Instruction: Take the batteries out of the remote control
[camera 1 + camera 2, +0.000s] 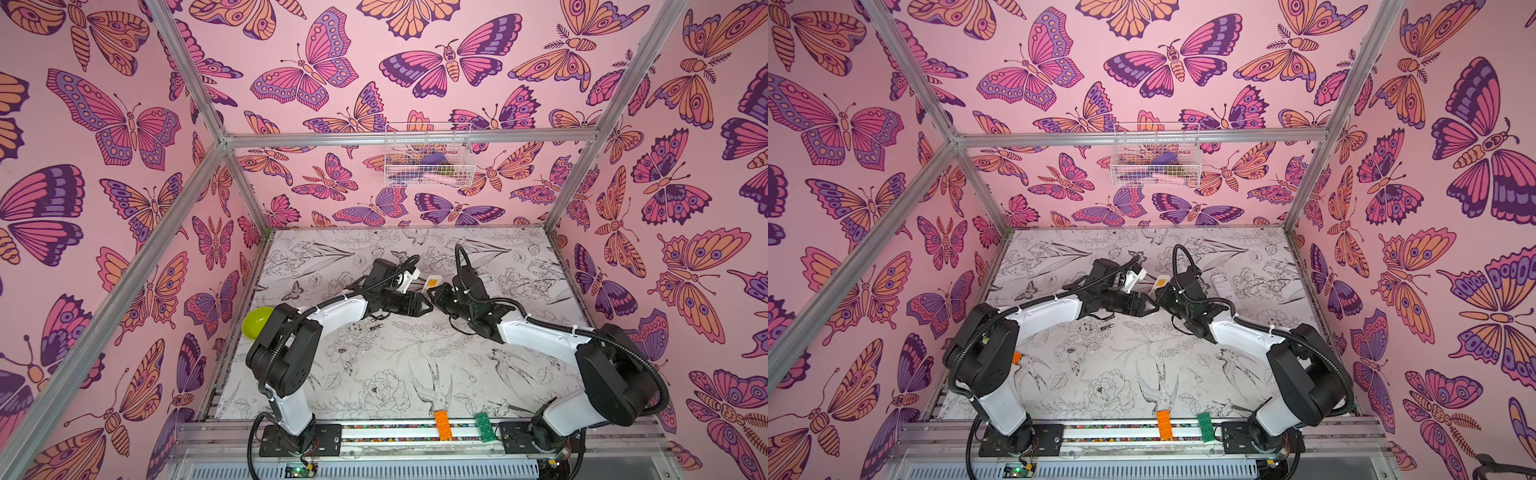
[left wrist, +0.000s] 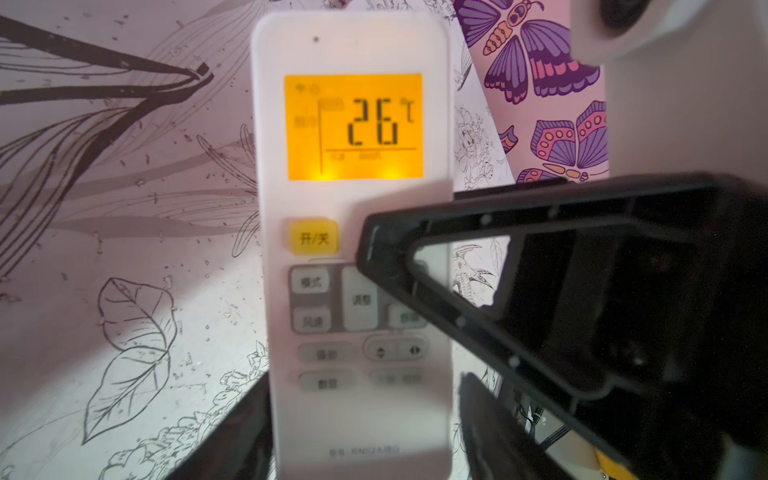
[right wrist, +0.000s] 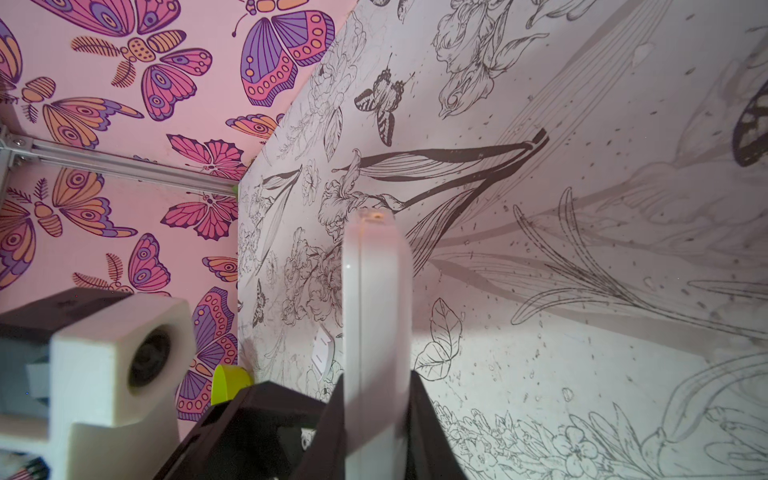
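The white remote control point(image 2: 353, 124), its orange display lit, is held up over the middle of the table point(image 1: 415, 374) between both grippers. It also shows small in both top views point(image 1: 430, 284) point(image 1: 1161, 282). My right gripper point(image 3: 377, 382) is shut on the remote control's point(image 3: 374, 291) two flat faces, seen edge-on. My left gripper point(image 2: 365, 382) straddles its lower end, open, with a gap at one finger point(image 2: 490, 424). Two small dark batteries point(image 1: 372, 324) point(image 1: 1106, 325) lie on the table under the left forearm.
A lime-green bowl point(image 1: 257, 322) sits at the table's left edge. A small flat white piece point(image 3: 322, 353) lies on the table, and a white oblong thing point(image 1: 1220, 284) lies beside the right gripper. A wire basket point(image 1: 428, 158) hangs on the back wall. Orange point(image 1: 442, 424) and green point(image 1: 484, 428) bricks rest on the front rail.
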Motion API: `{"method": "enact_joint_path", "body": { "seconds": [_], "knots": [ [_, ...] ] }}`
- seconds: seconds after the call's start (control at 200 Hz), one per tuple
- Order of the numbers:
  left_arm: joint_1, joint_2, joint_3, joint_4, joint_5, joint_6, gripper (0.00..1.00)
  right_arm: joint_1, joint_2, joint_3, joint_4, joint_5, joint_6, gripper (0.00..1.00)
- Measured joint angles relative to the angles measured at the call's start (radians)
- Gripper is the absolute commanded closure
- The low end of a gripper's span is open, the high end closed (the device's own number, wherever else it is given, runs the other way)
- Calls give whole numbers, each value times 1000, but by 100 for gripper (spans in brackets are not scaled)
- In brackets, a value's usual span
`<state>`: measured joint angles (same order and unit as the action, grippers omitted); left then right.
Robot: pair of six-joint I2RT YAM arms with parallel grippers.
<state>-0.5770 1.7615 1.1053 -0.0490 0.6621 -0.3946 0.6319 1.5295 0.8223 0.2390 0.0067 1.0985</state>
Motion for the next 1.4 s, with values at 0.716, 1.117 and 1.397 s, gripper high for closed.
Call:
{"method": "enact_joint_path", "body": {
  "seconds": [0.716,1.117,1.397],
  "knots": [
    [291,-138,174,-145,121,-7,4,167,-167,92,-364,586,-871,95],
    [308,-143,125,-92,199,-71,3,424,160,40,418,1067,-1987,100],
    [308,-122,90,31,258,-163,4,444,202,-3,807,1065,-2392,100]
  ]
}}
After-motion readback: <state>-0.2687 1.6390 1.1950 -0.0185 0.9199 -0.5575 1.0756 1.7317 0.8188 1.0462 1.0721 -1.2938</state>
